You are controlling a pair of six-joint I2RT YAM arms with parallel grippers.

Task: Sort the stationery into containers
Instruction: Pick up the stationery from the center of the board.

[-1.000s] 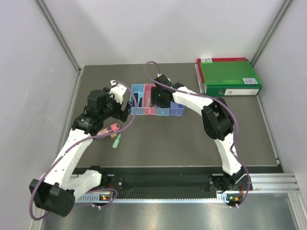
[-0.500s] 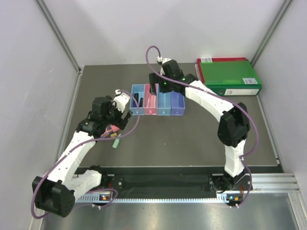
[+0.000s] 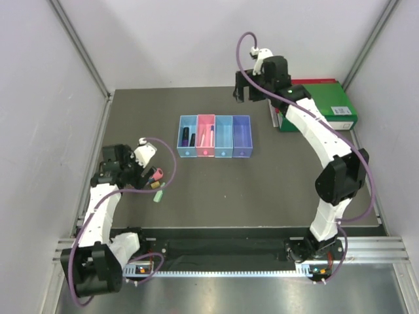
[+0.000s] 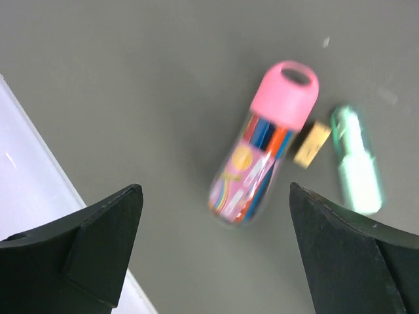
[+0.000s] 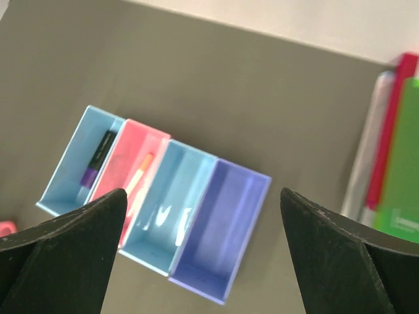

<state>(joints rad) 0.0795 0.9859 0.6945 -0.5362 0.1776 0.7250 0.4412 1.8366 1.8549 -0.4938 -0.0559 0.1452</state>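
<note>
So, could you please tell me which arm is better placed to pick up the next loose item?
Left. The left pincer hovers open over the pink-capped pen tube, the green highlighter beside it. The right pincer is raised beyond the containers, near the binder, far from both.

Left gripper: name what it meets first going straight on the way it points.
Probably the pink-capped pen tube, lying on the table between the open fingers; depth is unclear.
</note>
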